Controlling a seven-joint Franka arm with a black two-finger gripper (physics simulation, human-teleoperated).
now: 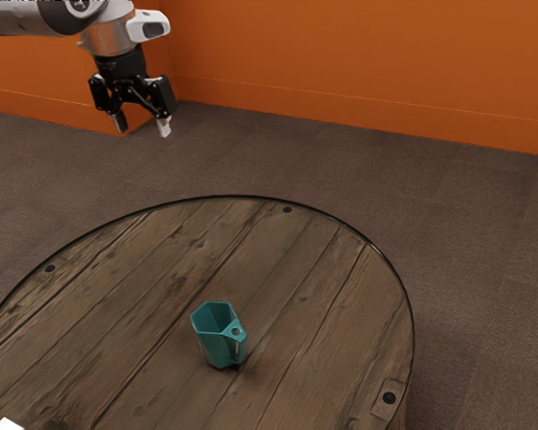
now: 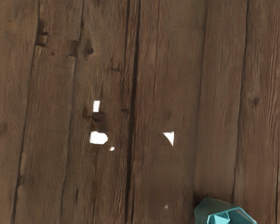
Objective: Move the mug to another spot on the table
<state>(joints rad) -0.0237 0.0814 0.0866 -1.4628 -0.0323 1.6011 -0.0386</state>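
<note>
One teal mug [image 1: 218,339] is seen standing upright on the round wooden table [image 1: 117,287], toward its near side, with its small handle [image 1: 239,334] turned to the exterior view's right. The gripper [image 1: 143,125] is held high at the exterior view's upper left, well apart from the mug, its fingers spread with nothing between them. In the wrist view, a teal shape, probably the mug's top [image 2: 224,214], is caught off to one side of the planks [image 2: 177,70] beneath the hand.
</note>
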